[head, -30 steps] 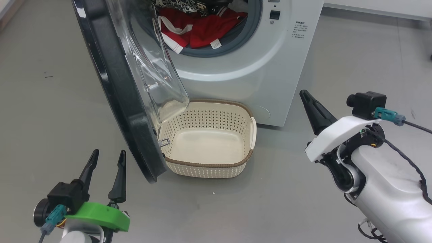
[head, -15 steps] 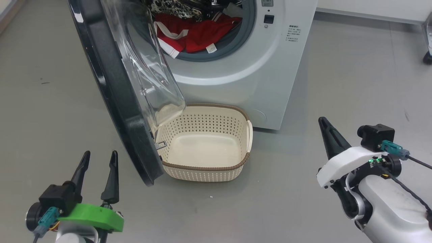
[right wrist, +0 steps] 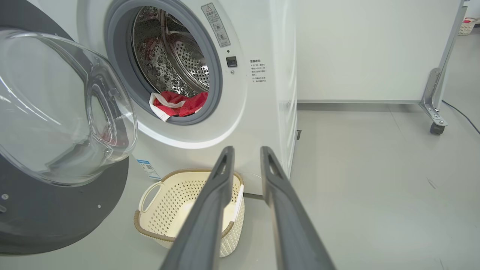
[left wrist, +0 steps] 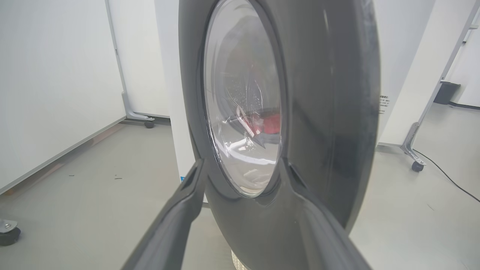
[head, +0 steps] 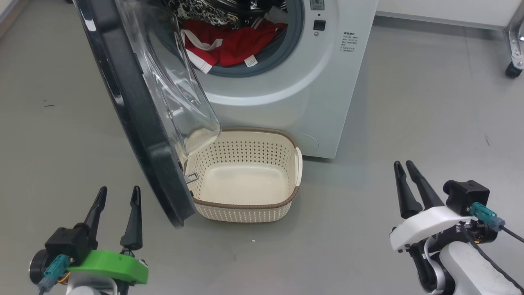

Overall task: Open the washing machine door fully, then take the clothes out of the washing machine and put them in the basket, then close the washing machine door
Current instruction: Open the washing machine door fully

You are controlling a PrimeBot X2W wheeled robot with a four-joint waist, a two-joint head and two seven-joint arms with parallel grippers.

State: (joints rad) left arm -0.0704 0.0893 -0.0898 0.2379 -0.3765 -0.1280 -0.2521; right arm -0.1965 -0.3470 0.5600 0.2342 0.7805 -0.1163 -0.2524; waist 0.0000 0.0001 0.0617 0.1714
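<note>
Washing machine door (head: 141, 127): about half open and edge-on to the robot, so not yet fully swung; its glass bowl (head: 180, 102) hangs over the left end of the basket (head: 245, 207)
Clothes (head: 235, 43): a red heap with white trim at the mouth of the washing machine (head: 286, 102); one piece hangs over the grey gasket (head: 292, 41); a black-and-white patterned cloth (head: 204, 14) lies behind it
Basket: on the floor (head: 368, 123) just before the machine; nothing is in it
Left fingers (head: 133, 221): wide apart and holding nothing; low, just beside the outer black face of the door
Right fingers (head: 403, 194): only a narrow gap between them, holding nothing; well apart from the machine, on the right
Risk, door: the left fingers stand on the outer side; I judge that a push from there would close the door instead of opening it
Risk, reach: if an arm goes for the clothes with the door as it is, the arm or the fabric may catch on the bowl or on the latch hook (head: 191, 178)
Risk, drop: the basket is small and partly under the bowl, so a garment may land on the floor; the patterned cloth may be dragged out with it
Change, right arm: one second ago it was higher and nearer the machine, with one finger pointing toward it; now it is lower and farther back, both fingers pointing up
Change, rest: the left fingers are nearly as before; the whole head view has shifted a little, so the camera moved; door and basket keep the same relation
</note>
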